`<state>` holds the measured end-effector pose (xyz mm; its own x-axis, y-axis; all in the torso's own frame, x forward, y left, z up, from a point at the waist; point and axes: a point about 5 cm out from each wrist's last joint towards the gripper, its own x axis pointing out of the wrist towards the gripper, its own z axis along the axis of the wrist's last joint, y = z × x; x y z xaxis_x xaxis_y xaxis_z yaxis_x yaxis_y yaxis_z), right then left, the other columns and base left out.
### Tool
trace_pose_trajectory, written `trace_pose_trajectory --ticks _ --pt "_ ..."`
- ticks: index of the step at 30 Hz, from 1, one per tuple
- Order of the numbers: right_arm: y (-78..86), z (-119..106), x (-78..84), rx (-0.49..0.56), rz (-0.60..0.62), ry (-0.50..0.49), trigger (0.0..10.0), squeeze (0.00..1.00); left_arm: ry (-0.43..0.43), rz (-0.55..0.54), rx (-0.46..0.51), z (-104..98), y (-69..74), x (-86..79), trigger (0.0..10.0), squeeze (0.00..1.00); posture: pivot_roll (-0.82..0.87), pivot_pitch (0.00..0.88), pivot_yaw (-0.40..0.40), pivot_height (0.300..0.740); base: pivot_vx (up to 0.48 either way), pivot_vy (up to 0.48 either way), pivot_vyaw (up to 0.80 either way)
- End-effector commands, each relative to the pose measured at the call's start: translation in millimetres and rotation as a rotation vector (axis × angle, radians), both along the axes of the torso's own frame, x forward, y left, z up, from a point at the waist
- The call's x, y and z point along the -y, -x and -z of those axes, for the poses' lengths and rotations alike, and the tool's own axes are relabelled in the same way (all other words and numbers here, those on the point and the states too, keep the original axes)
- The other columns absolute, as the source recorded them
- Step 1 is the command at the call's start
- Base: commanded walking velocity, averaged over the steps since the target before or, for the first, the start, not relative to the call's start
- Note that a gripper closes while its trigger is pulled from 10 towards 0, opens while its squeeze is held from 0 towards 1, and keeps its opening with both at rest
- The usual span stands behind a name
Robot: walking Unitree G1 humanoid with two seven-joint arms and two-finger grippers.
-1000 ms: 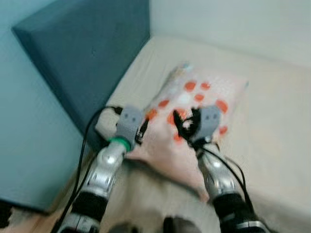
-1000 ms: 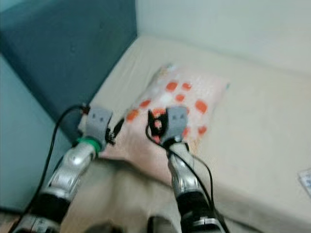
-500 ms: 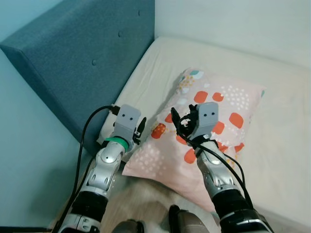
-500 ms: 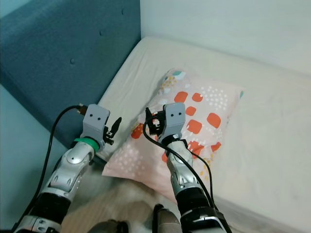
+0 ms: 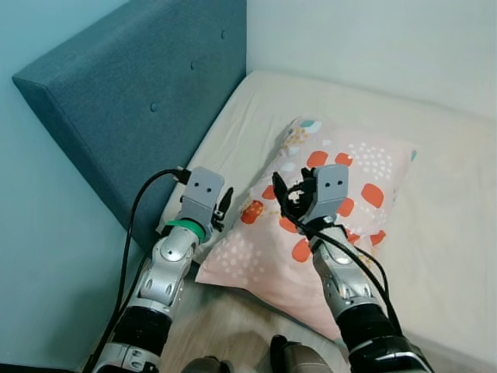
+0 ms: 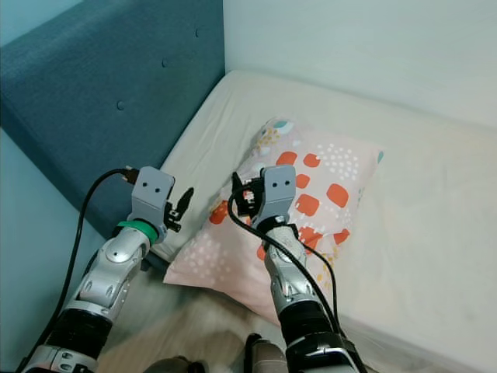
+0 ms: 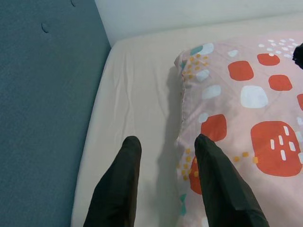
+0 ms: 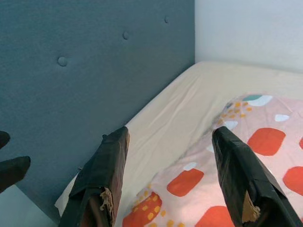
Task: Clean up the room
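A pink pillow (image 5: 371,169) with orange-red and white patches lies flat on the cream mattress (image 5: 252,116), near the blue headboard. My left gripper (image 5: 224,205) hovers open over the pillow's left edge; its black fingers (image 7: 124,179) straddle the mattress and the pillow's seam (image 7: 182,97). My right gripper (image 5: 286,194) is open above the pillow's near half. In the right wrist view its fingers (image 8: 106,165) are spread wide, pointing toward the headboard, with nothing between them.
The padded blue headboard (image 5: 147,101) stands along the mattress's left side. A pale wall (image 5: 373,39) runs behind the bed. Bare mattress extends to the right of the pillow (image 5: 458,179). Wooden floor (image 5: 221,330) shows below the bed's near edge.
The head camera was blurred a second ago and has steadied, shifting the view slightly. Both grippers keep the same open stance over the pillow.
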<state>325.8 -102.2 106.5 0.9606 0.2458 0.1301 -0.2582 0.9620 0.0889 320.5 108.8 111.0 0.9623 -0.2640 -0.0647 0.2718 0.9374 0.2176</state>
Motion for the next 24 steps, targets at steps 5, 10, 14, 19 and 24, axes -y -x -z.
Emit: trace_pose_trajectory --ticks 5,10,14,19,24 --pt "3.1 8.4 -0.1 -0.035 0.002 0.003 10.0 0.00 0.008 0.000 -0.034 7.0 3.0 -1.4 10.0 0.00 0.01 0.054 0.064 0.700 0.000 0.000 0.00" --pt "3.1 8.8 0.9 -0.037 0.005 0.006 10.0 0.00 0.027 0.006 -0.062 9.7 3.4 -0.1 10.0 0.00 0.00 0.056 0.065 0.685 0.000 0.000 0.00" --pt "3.1 9.1 1.6 -0.039 0.010 0.009 10.0 0.00 0.035 0.013 -0.077 11.1 3.5 1.0 10.0 0.00 0.00 0.058 0.064 0.675 0.000 0.000 0.00" --pt "3.2 9.2 2.0 -0.040 0.013 0.010 10.0 0.00 0.035 0.016 -0.080 11.4 3.5 1.5 10.0 0.00 0.00 0.059 0.064 0.665 0.000 0.000 0.00" --pt "3.3 9.4 2.4 -0.041 0.015 0.011 10.0 0.00 0.034 0.020 -0.082 12.0 3.7 2.2 10.0 0.00 0.00 0.060 0.064 0.650 0.000 0.000 0.00"
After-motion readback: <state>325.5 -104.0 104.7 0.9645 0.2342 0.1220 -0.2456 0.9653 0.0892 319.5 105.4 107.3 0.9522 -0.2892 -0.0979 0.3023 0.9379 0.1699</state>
